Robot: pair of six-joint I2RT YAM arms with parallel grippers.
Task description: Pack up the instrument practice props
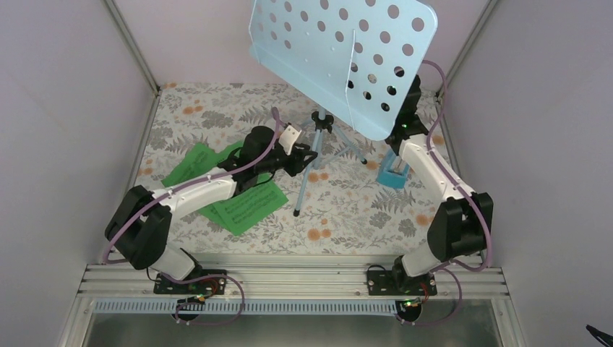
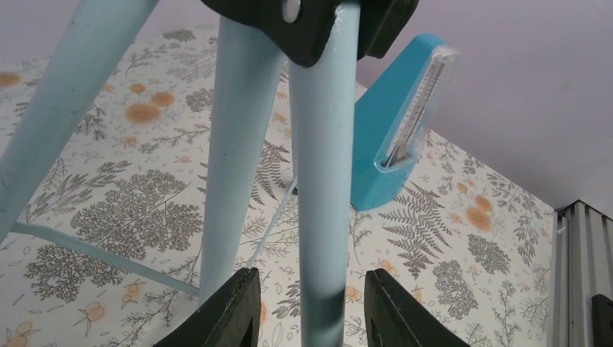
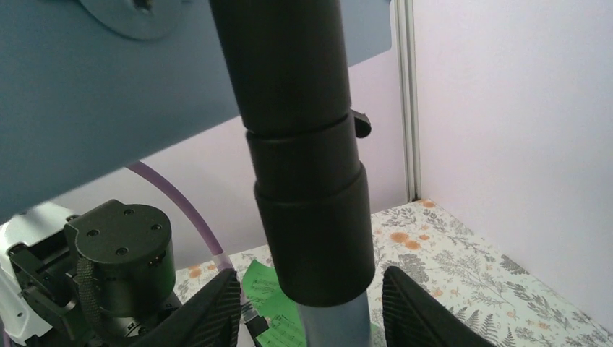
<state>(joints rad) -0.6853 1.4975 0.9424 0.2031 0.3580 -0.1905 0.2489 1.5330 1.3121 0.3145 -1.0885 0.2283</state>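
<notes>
The flowered tabletop (image 1: 347, 217) carries a pale blue music stand (image 1: 340, 58) upright at centre, its punched desk in the upper right. Green music pages (image 1: 242, 206) lie left of it, partly under the left arm. A blue metronome (image 1: 394, 176) sits right of its legs. The left end effector (image 2: 311, 275) straddles a stand tube and the right end effector (image 3: 311, 273) its black collar, both narrowly parted with gaps visible.

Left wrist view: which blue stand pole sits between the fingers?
The rightmost pole, in front of the metronome, between the left gripper's fingers; the other two lean off left.
</notes>
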